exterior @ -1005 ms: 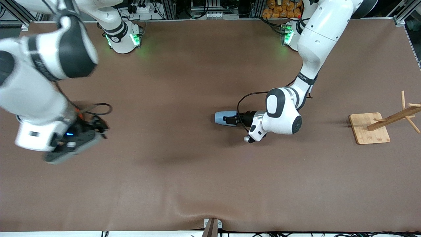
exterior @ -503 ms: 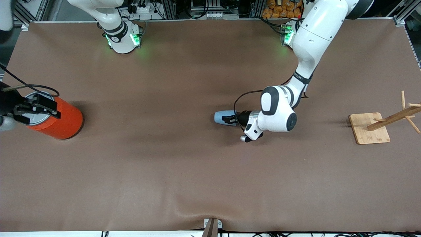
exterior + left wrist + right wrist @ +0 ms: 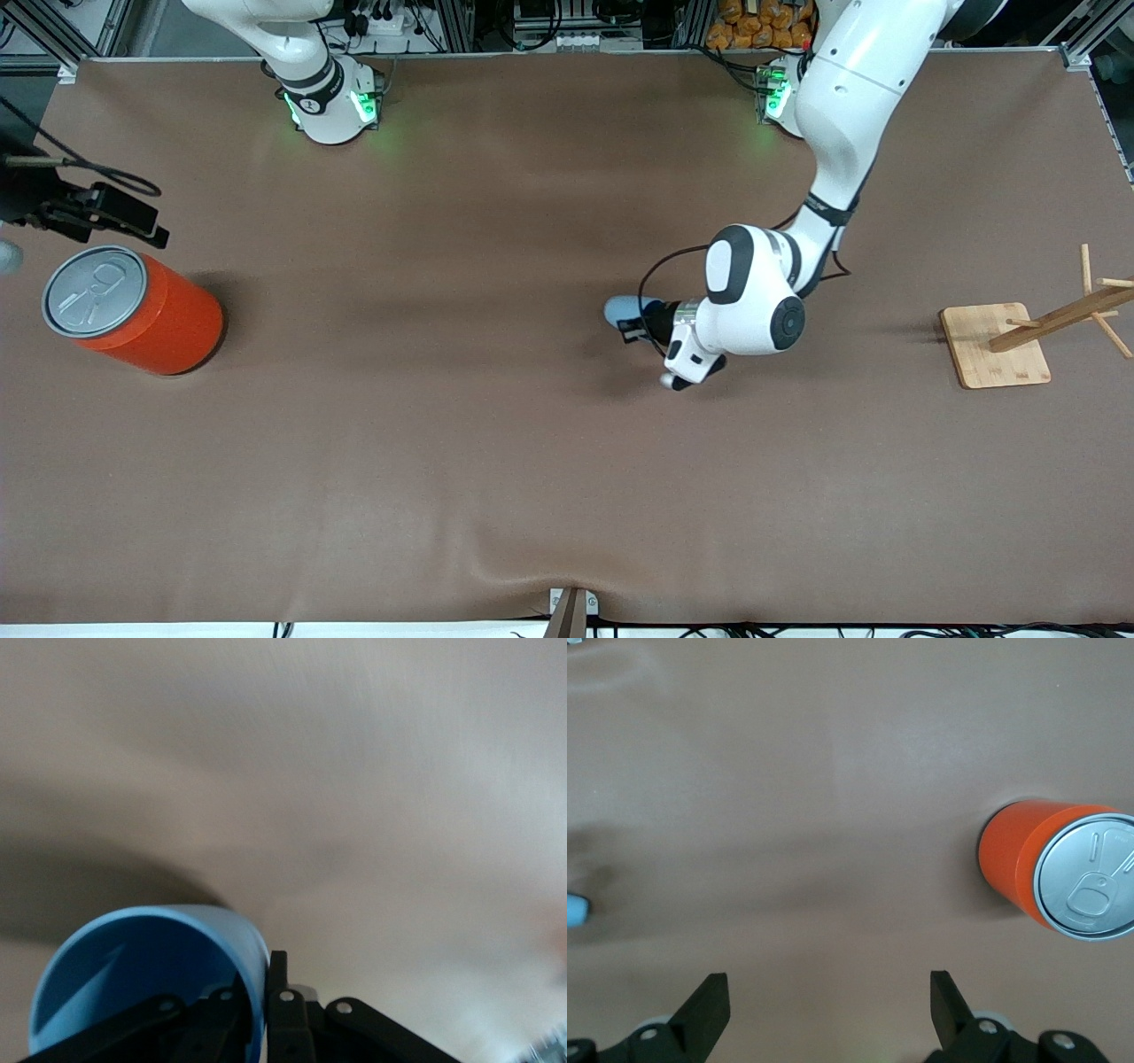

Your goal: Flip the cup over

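The light blue cup (image 3: 621, 310) is near the table's middle, in my left gripper (image 3: 640, 326). In the left wrist view the cup (image 3: 151, 979) shows its darker blue inside. My left gripper (image 3: 260, 973) is shut on its rim, one finger inside the wall and one outside. The cup looks tilted, its base toward the right arm's end; I cannot tell whether it touches the table. My right gripper (image 3: 133, 217) is open and empty at the right arm's end of the table. In the right wrist view my right gripper (image 3: 828, 997) has its fingers wide apart over bare table.
A large orange-red can (image 3: 133, 312) with a grey pull-tab lid stands upright beside my right gripper, also in the right wrist view (image 3: 1050, 870). A wooden rack on a square base (image 3: 994, 346) stands at the left arm's end. The brown table (image 3: 496, 470) carries nothing else.
My right gripper has left the can standing and drawn away from it toward the robots' bases. My left gripper has turned the cup, which now looks shorter and sits closer to the left arm's end.
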